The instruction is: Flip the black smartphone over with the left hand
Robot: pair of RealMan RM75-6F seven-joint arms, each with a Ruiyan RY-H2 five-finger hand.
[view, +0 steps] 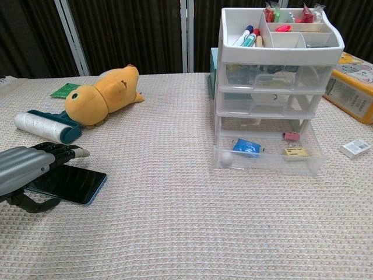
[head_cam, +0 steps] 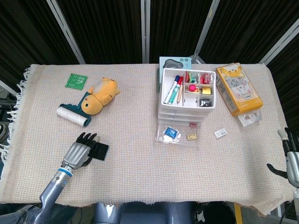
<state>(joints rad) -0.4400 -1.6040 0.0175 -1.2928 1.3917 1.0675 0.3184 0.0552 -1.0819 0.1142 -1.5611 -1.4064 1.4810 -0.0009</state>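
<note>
The black smartphone (view: 73, 182) lies flat, screen up, on the woven cloth at the front left; in the head view only its right end (head_cam: 100, 150) shows. My left hand (head_cam: 80, 150) hovers over the phone's left part, fingers stretched forward and thumb underneath at the near side. In the chest view the left hand (view: 26, 164) is just above the phone, and I cannot tell whether it touches it. My right hand (head_cam: 290, 158) sits at the table's right front edge, fingers apart, holding nothing.
A lint roller (head_cam: 72, 115) and a yellow plush toy (head_cam: 99, 95) lie just behind the phone. A green card (head_cam: 75, 80) is at the back left. A white drawer organiser (head_cam: 187, 100) with its lowest drawer pulled out stands mid-table, an orange box (head_cam: 238, 88) to its right.
</note>
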